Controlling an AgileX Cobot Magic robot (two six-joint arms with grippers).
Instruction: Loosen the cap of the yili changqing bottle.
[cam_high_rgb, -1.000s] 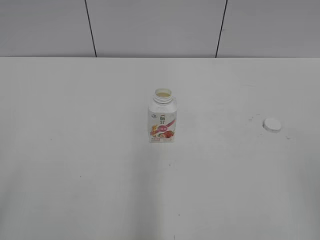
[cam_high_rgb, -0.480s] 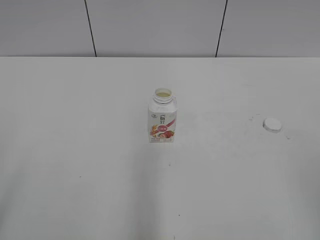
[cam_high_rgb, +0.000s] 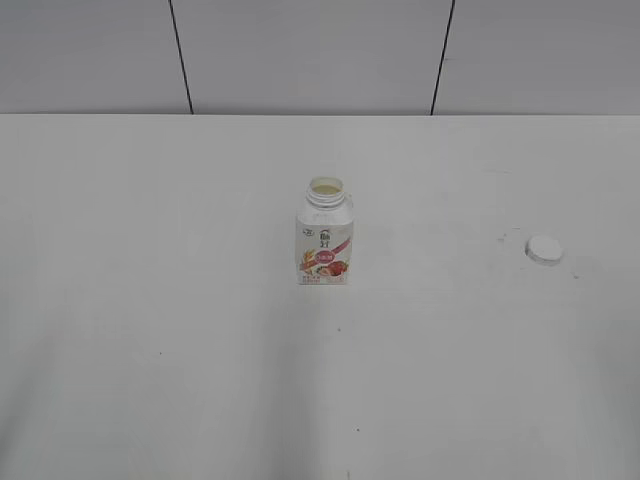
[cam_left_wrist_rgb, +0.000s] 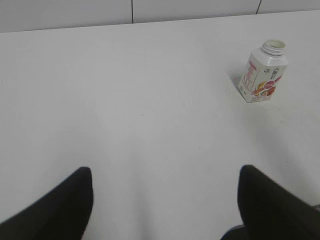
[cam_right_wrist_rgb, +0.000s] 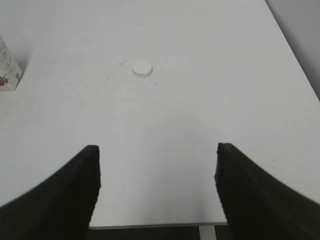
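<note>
White table (cam_high_rgb: 150, 350) under a pale panelled wall, and the job looks finished from my seat.
I see the bottle (cam_high_rgb: 325, 235) upright mid-table with its neck bare, the cap (cam_high_rgb: 544, 249) lying flat well off to its right. Left gripper (cam_left_wrist_rgb: 165, 200) and right gripper (cam_right_wrist_rgb: 157, 187) both hang spread wide and empty, far from either; nothing seems left to loosen.
</note>
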